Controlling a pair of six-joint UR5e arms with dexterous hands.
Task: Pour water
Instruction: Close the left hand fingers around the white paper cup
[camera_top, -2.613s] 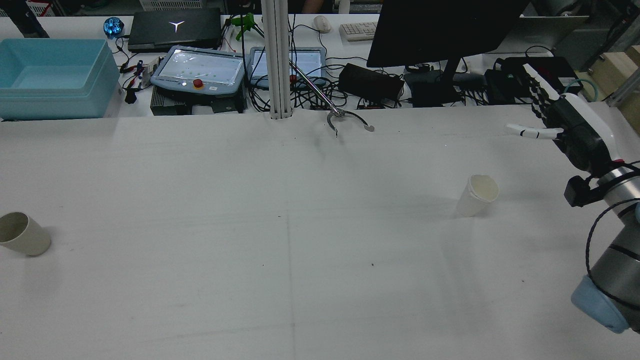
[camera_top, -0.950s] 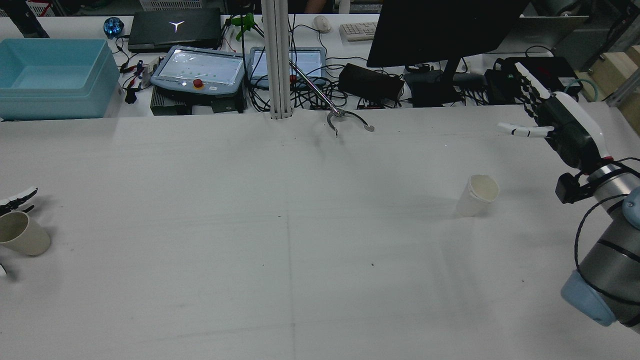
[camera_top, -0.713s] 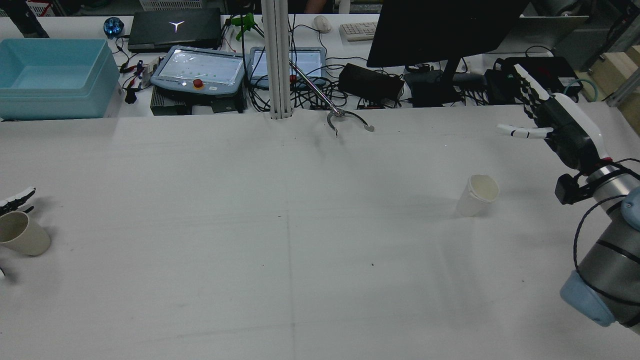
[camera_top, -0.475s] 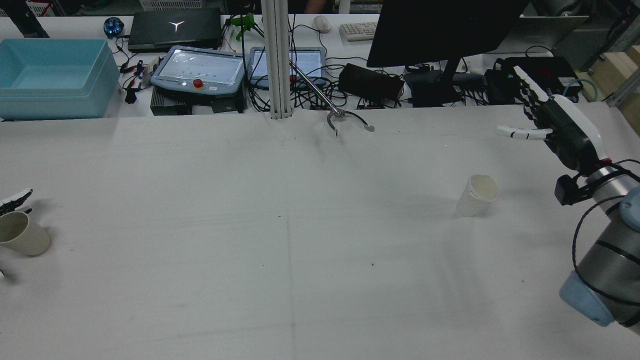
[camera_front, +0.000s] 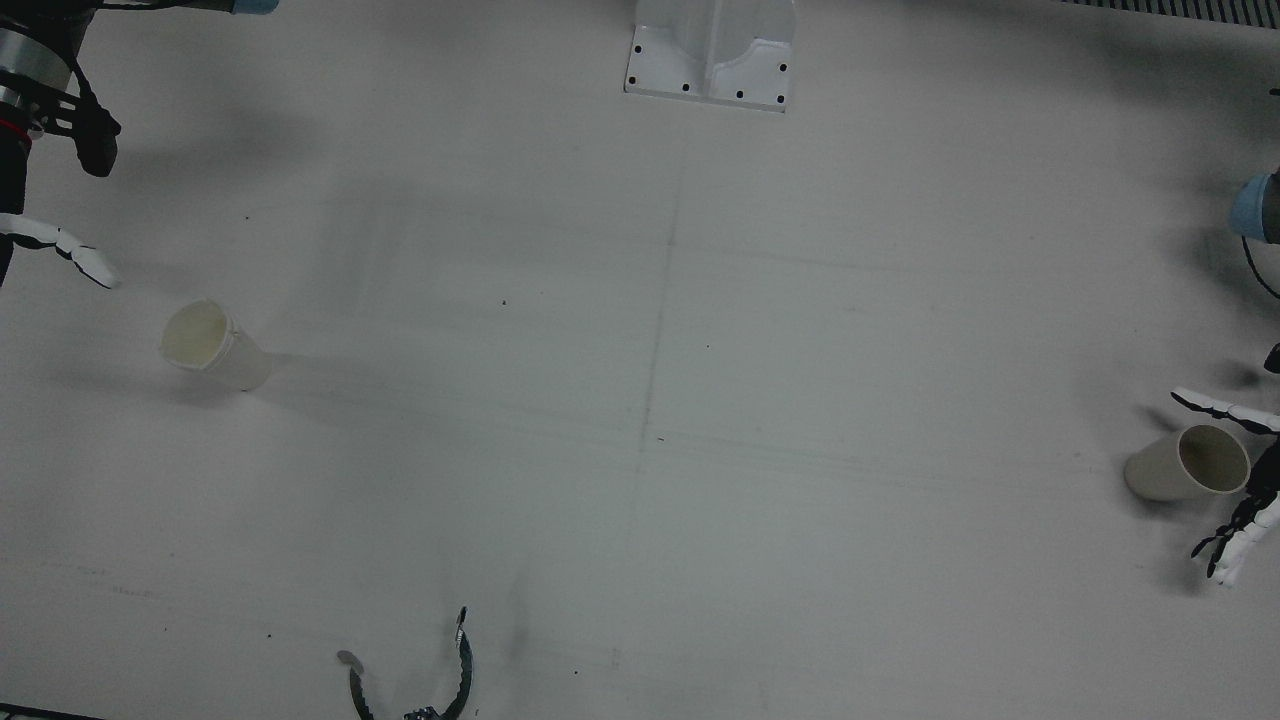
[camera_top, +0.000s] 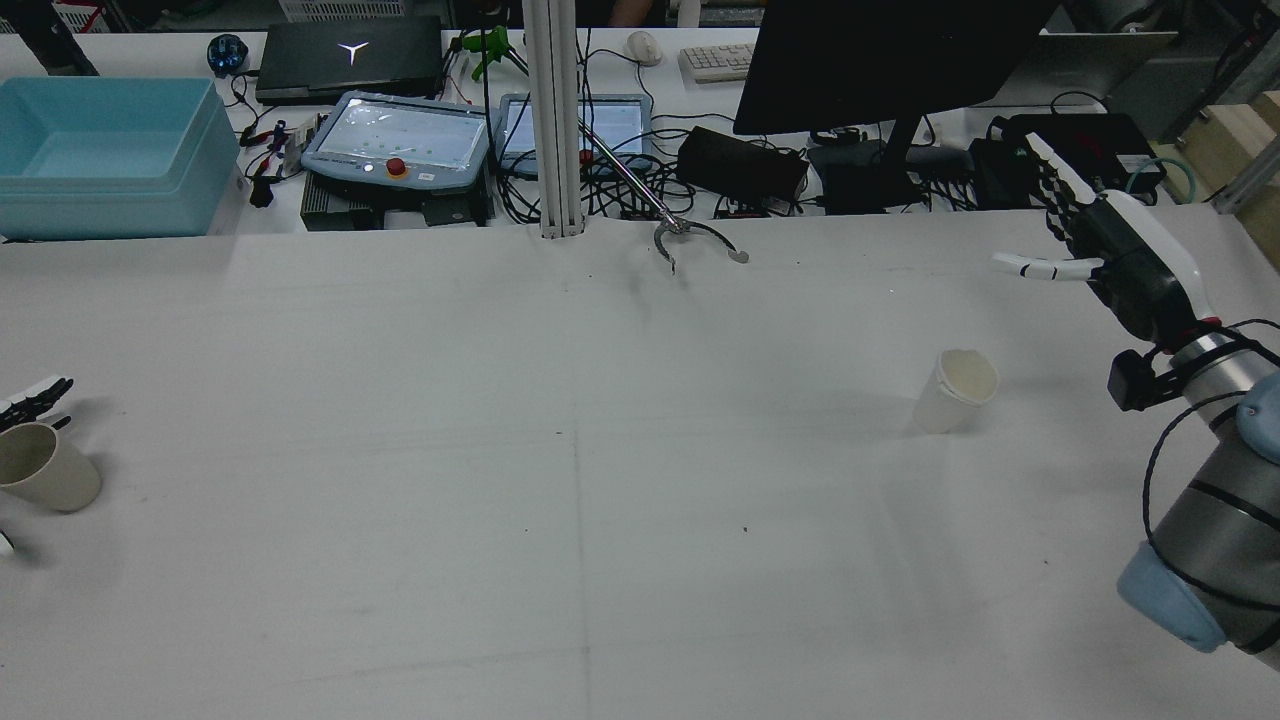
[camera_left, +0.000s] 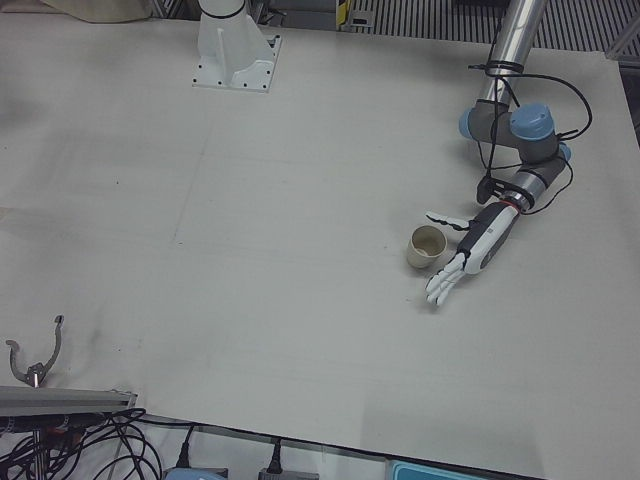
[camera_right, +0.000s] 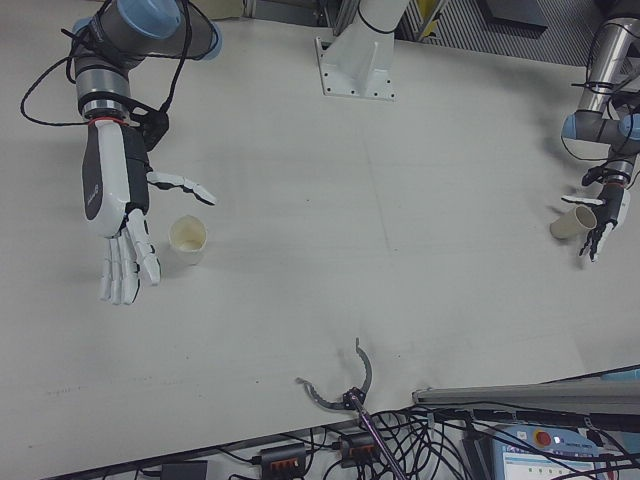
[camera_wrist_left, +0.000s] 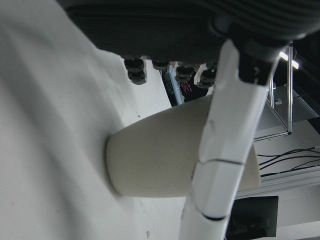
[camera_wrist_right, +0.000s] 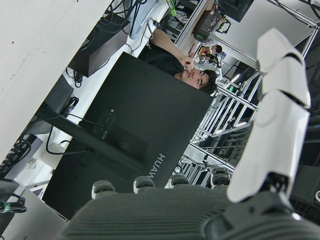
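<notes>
Past the far edge of my white table (camera_top: 600, 420) there is a lot of stuff. A light blue tub (camera_top: 105, 155) sits at the far left. Next to it I see a closed black laptop (camera_top: 350, 58) and a small shiny blue ball thing (camera_top: 226, 52). A grey pad with a red button (camera_top: 398, 140) lies near a white post (camera_top: 556, 120). A second pad (camera_top: 620, 122) lies on the other side of the post. A big black screen (camera_top: 890, 60) stands to the right (its back says HUAWEI). A keyboard (camera_top: 716, 60) and a mouse (camera_top: 643, 45) lie behind. A metal grabber claw (camera_top: 695, 240) rests on the table edge. Black wires (camera_top: 610, 190) are tangled all around. A person (camera_wrist_right: 185, 62) sits behind the screen.
</notes>
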